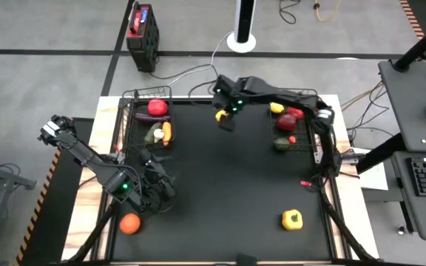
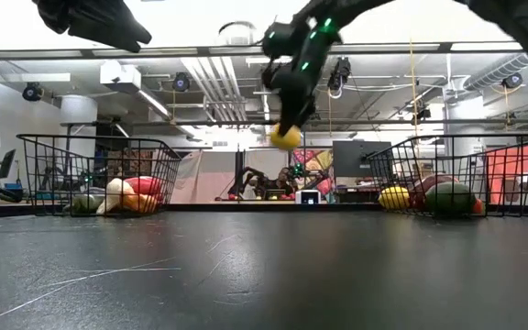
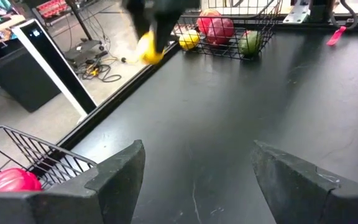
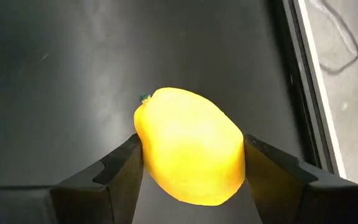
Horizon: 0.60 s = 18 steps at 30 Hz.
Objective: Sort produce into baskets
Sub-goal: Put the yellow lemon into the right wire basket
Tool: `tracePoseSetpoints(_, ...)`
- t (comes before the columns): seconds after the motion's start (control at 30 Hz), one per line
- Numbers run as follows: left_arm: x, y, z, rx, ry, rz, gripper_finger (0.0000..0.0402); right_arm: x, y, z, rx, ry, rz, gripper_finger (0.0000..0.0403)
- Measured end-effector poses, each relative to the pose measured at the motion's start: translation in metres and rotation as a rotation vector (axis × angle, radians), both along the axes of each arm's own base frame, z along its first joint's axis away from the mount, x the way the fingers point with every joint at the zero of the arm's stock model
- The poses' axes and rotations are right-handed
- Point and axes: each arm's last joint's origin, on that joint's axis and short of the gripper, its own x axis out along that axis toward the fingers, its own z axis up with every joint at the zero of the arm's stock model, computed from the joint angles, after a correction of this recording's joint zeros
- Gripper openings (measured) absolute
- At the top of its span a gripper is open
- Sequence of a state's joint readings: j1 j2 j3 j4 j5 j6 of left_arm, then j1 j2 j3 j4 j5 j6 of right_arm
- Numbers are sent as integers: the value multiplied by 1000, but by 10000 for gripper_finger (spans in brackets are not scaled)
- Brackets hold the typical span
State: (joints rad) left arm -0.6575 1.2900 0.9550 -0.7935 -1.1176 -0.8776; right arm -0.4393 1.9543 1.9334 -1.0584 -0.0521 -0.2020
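My right gripper (image 1: 226,120) hangs high over the table's far middle, shut on a yellow lemon (image 4: 190,146), which also shows in the low view (image 2: 286,137). Two black wire baskets stand at the far side. The left basket (image 1: 126,118) holds a red pepper, an eggplant and other pieces. The right basket (image 1: 306,148) holds a lemon, red pieces and a green one. My left gripper (image 3: 197,180) waits open near the left basket's near end (image 1: 160,186), with nothing between its fingers. My right gripper pinches the lemon between its two fingers, one on each of its opposite sides (image 4: 143,149). The fingers come from above, slanting down. The lemon sits at their free ends (image 2: 286,137), lifted well clear of the table.
An orange tomato (image 1: 129,223) lies at the near left and a yellow pepper (image 1: 292,219) at the near right of the black mat. A small red piece (image 1: 305,182) lies near the right edge. A red-and-black box (image 1: 143,29) stands on the floor beyond the table.
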Motion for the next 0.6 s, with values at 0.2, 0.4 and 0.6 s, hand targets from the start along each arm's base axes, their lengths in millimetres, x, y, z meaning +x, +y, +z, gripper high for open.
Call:
tracePoseSetpoints(0.2,1,-1,1,-13,-16,0,274,-52,21,49,-17,47,-175,233)
tracePoseSetpoints(0.4,3,-2,2,-29,-36,0,274,-109,38,77,-164,101,-541,239)
tracePoseSetpoints(0.6,3,-3,2,-39,-48,-1,274,-154,55,72,-208,110,-773,241)
